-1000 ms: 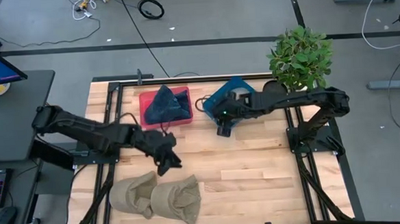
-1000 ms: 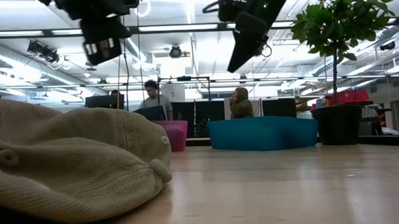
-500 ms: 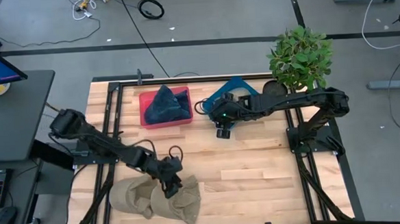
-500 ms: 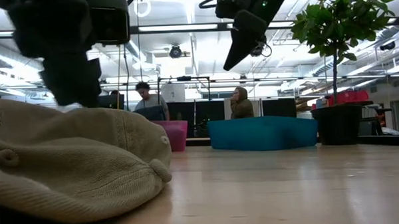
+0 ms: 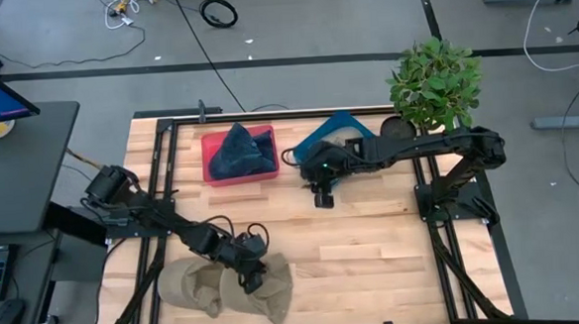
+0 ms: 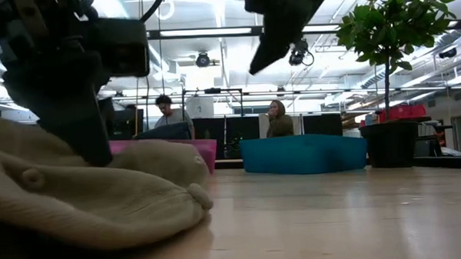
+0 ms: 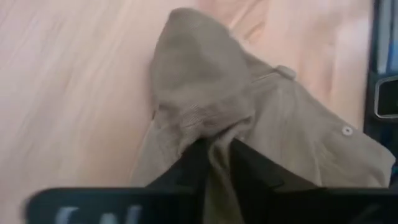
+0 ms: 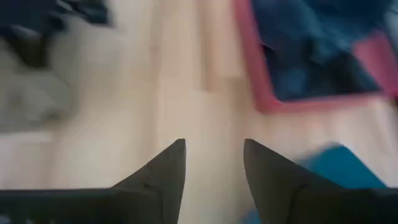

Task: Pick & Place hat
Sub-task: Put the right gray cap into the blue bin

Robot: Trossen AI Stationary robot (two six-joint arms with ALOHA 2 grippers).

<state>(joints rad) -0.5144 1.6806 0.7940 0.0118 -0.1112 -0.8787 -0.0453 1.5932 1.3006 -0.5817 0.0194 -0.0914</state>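
Two tan hats lie by the table's near-left edge, one (image 5: 192, 281) to the left and one (image 5: 271, 290) to the right. My left gripper (image 5: 252, 273) is down on the right tan hat (image 7: 273, 118) and shut on its cloth; the low view shows it (image 6: 72, 112) standing on that hat (image 6: 118, 203). A dark blue hat (image 5: 239, 150) sits in the pink bin (image 5: 210, 158). My right gripper (image 5: 321, 195) hovers open over bare table beside the blue bin (image 5: 338, 132), high above the table in the low view (image 6: 277, 35). My left gripper pinches a raised fold of the tan hat's crown (image 7: 214, 140) between its two fingers (image 7: 186, 168), coming from above and pointing down. The cloth bunches up between the fingers. The rest of the hat (image 6: 141, 217) lies on the table.
A potted plant (image 5: 434, 80) stands at the far-right corner. The pink bin (image 8: 261, 93) and the blue bin (image 6: 304, 154) stand along the far edge. The table's middle and near-right (image 5: 374, 257) are bare wood. People sit in the room behind (image 6: 276, 119).
My left gripper has moved toward the near edge and down onto the right tan hat and taken hold of its crown, whose cloth is now dented and bunched. My right gripper has drifted slightly toward the near edge, still open.
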